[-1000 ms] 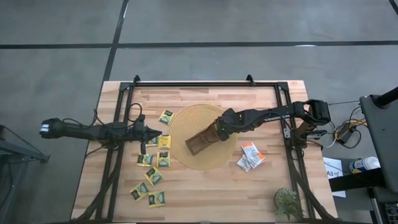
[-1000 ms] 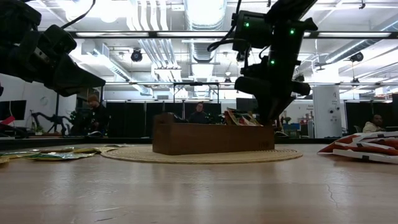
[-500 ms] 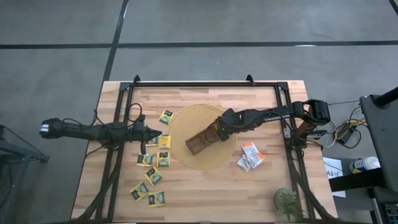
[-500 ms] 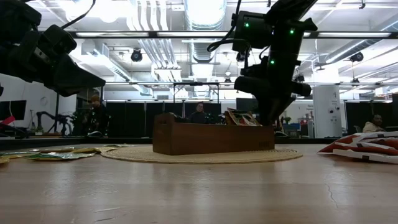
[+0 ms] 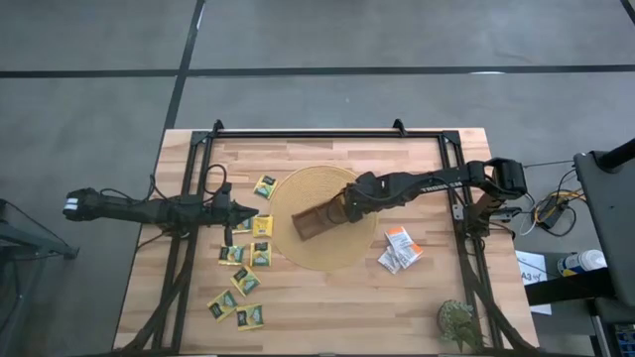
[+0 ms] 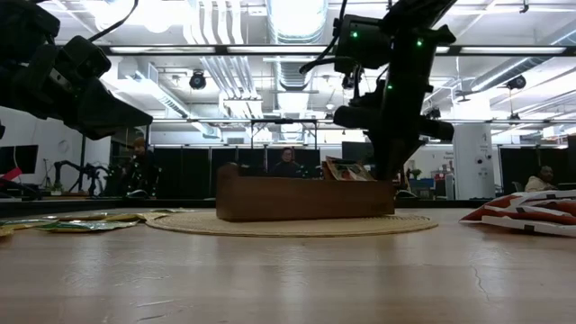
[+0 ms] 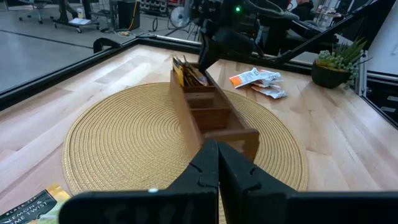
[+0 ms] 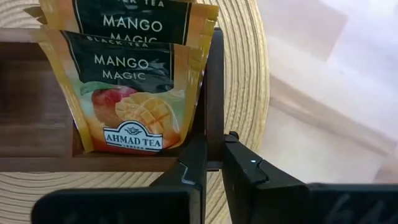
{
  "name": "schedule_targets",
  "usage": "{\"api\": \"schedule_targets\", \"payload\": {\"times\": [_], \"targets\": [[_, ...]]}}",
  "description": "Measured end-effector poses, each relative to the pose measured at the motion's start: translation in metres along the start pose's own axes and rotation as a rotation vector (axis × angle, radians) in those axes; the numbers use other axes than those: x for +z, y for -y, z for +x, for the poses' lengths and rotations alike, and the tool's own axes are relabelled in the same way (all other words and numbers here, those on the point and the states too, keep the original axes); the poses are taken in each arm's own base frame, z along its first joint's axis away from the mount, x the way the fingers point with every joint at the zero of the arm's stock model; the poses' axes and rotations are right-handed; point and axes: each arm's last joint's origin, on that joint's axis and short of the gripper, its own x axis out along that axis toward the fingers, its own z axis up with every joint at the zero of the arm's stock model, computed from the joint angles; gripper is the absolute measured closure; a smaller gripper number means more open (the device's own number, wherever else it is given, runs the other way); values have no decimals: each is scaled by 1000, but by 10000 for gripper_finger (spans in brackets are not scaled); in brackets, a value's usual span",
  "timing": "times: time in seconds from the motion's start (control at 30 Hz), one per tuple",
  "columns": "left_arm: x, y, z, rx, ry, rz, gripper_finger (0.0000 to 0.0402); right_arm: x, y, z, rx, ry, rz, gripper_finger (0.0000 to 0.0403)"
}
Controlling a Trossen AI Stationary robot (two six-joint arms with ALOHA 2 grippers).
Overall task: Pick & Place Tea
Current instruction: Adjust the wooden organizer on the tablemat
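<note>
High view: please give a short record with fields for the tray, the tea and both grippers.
tray: wooden tray on the round woven mat
tea in tray: Mango Magic packets upright in the end compartment
loose tea: yellow-green packets left of the mat; white-orange packets right of it
right gripper: shut on the tray's end wall
left gripper: shut, empty, left of the mat

Beyond your tabletop [image 6: 288, 270], ceiling lights [image 6: 297, 18] glare above ducts [image 6: 216, 72]; grey floor [image 5: 317, 40] surrounds it.
</note>
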Motion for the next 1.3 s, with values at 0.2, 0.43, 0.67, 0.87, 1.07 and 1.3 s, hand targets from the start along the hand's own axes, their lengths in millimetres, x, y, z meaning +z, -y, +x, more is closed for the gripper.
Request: {"api": "schedule_targets", "payload": {"times": [0.2,0.43,0.67,0.87,1.07,1.3], "targets": [[0,0,0,0,0,0,402,-2,0,-2,-7,-19,85,375],[0,0,0,0,0,0,402,-22,2,-6,-87,-66,186,375],[0,0,0,0,0,0,402,-37,-5,-11,-77,-66,263,374],[0,0,0,0,-1,0,402,-44,-7,-14,-75,-52,320,374],[0,0,0,0,0,0,402,-47,-8,-14,-75,-45,346,374],[0,0,0,0,0,0,402,-47,-8,-14,-78,-29,345,374]]}}
